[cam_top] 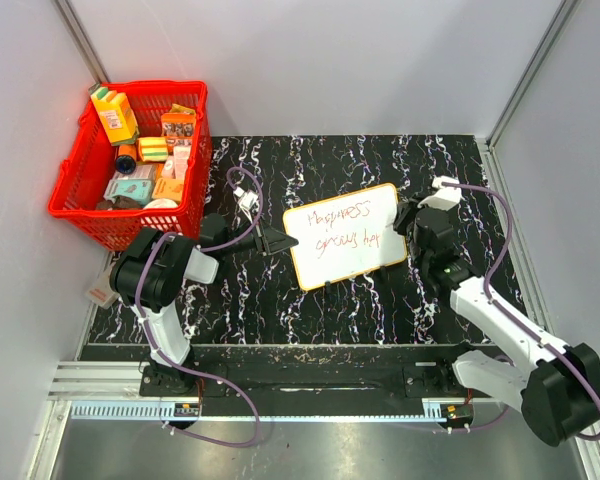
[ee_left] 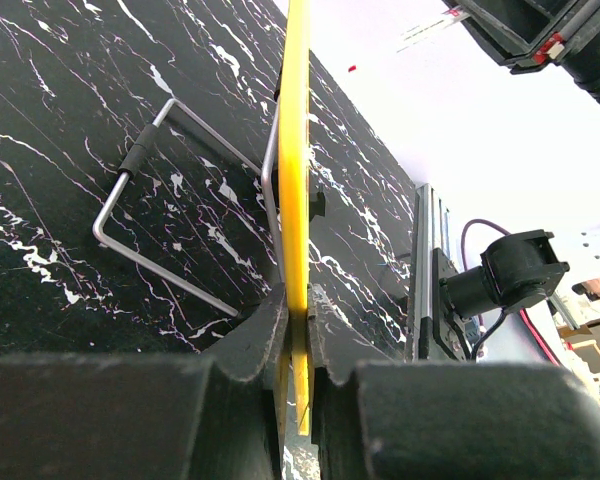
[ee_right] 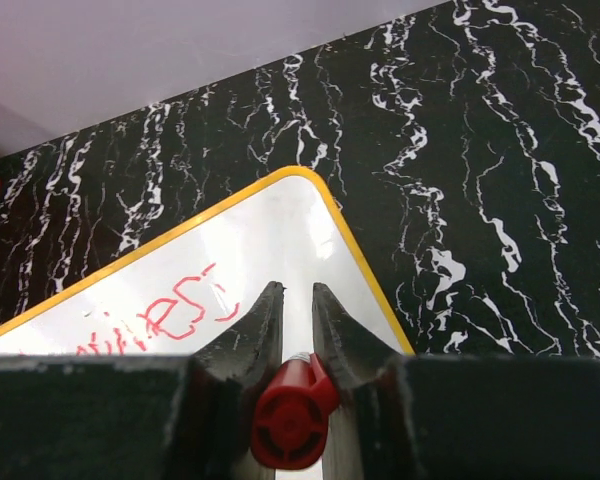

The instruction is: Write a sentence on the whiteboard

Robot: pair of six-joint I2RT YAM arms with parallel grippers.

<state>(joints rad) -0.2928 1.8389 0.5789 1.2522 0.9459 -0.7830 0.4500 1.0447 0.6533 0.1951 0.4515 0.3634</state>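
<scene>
The whiteboard (cam_top: 325, 262), white with an orange-yellow rim, stands tilted on the black marble table. The sentence (cam_top: 345, 228) runs across it in two lines of red script. My left gripper (cam_top: 276, 241) is shut on the board's left edge. In the left wrist view the yellow rim (ee_left: 295, 180) runs edge-on between the closed fingers of the left gripper (ee_left: 298, 300), and a wire stand (ee_left: 165, 225) shows behind the board. My right gripper (cam_top: 408, 228) hovers at the board's right edge, shut on a red marker (ee_right: 292, 415). The right wrist view shows the right gripper (ee_right: 297, 290) over the whiteboard (ee_right: 310, 230) near the sentence (ee_right: 175, 315).
A red basket (cam_top: 80, 215) with several packaged goods stands at the back left corner. A small packet (cam_top: 102, 290) lies at the table's left edge. Grey walls close in the left, back and right sides.
</scene>
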